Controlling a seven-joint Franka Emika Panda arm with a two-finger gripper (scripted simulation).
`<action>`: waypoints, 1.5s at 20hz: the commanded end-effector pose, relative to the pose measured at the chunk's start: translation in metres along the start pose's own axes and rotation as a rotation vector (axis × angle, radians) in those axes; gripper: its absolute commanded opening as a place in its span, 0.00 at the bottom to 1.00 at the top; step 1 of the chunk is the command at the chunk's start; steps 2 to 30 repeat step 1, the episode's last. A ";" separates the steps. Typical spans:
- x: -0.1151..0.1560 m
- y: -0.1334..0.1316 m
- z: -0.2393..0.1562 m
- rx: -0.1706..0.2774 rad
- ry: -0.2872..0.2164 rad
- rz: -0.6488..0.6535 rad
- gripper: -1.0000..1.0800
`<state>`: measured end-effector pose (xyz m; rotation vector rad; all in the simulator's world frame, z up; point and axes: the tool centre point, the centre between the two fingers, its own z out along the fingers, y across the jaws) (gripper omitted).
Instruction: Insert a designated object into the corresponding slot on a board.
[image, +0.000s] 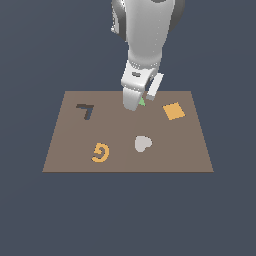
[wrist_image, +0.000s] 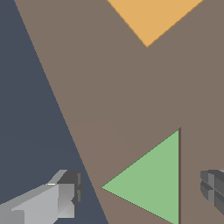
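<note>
Gripper (wrist_image: 140, 197) fingers spread apart, straddling green triangle (wrist_image: 153, 183); triangle lies flat on brown board (wrist_image: 109, 87) between them, untouched, near board's far edge, orange square (wrist_image: 151, 17) beside it.

A simulated test scene: a flat brown board (image: 65, 150) on featureless dark-blue ground.

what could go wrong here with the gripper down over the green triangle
1. The gripper is open around the green triangle, one finger out near the board edge. Closing on sloped sides could squirt the flat piece out.
2. The orange square lies close by; a sideways drag might nudge it.
3. No triangular slot is visible; only the hook-shaped cutout shows, so mis-targeting is possible.
</note>
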<state>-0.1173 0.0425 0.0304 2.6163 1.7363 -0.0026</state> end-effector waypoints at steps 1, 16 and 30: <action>0.000 0.000 0.000 0.000 0.000 0.000 0.96; 0.000 0.000 0.000 0.000 0.000 0.000 0.96; 0.000 0.000 0.000 0.000 0.000 0.000 0.96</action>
